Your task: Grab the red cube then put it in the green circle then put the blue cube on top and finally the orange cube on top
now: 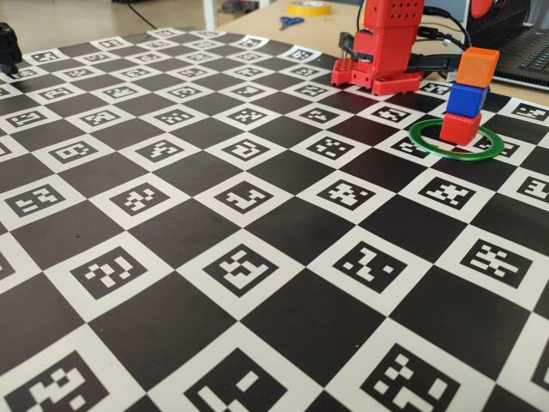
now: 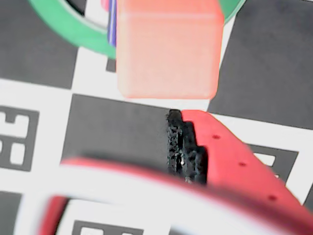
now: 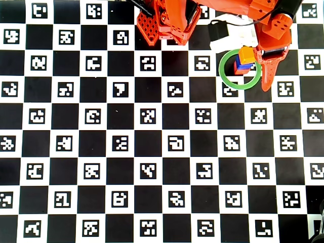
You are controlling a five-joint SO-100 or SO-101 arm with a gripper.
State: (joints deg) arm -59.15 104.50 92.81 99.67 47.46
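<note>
Inside the green circle [image 1: 455,140] stands the red cube [image 1: 460,127], blue cube [image 1: 467,99] and orange cube [image 1: 477,65] stacked; the claw [image 3: 267,76] sits just beside, empty, jaw state unclear.

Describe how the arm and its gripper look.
The arm is bright red-orange plastic with blocky housings, and black cables run along it. The gripper has a pointed red finger dotted with small holes and lined with rough black padding.

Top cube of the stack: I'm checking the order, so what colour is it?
Orange; the orange cube sits on the blue cube, clearest in the fixed view.
</note>
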